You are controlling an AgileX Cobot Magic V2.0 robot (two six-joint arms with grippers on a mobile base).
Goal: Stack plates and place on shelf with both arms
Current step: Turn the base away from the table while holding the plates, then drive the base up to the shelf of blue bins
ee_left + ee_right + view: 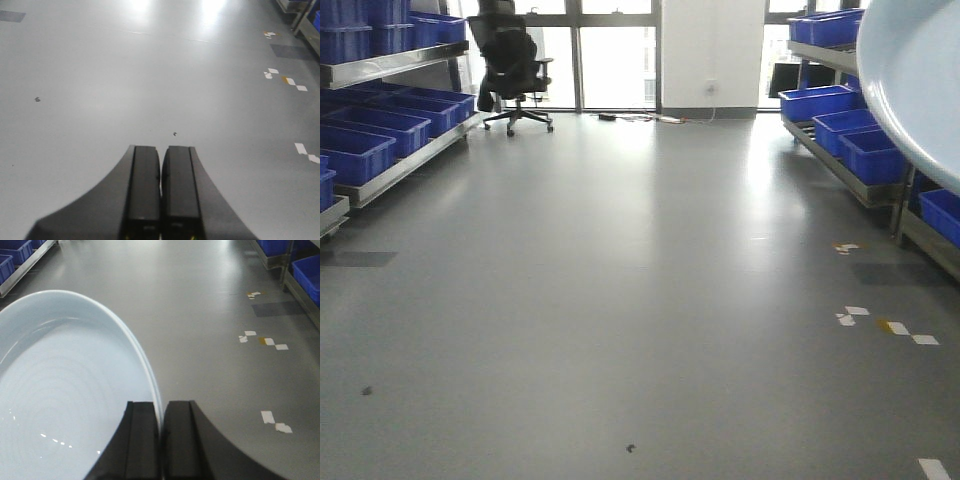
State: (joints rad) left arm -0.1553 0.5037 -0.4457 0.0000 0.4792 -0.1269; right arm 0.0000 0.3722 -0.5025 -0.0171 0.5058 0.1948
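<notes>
Front view: mounted on the robot and faced level down the grey floor (620, 300) toward the far windows (610, 60). A shelf (390, 62) stood at left and another at right. A plate (920, 80) edge sat very near at upper right.
Left wrist view: looked along the left gripper (161, 149), obliquely down at near floor.
Right wrist view: looked along the right gripper (161, 404), with the plate filling the near left.
Shared by all three: white tape marks (853, 315) on the floor at right.

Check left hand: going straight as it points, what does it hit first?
Likely only the grey floor. The left hand, shut and empty, aims over open floor; nothing stands in line, just a small dark speck ahead. Depth unclear.
</notes>
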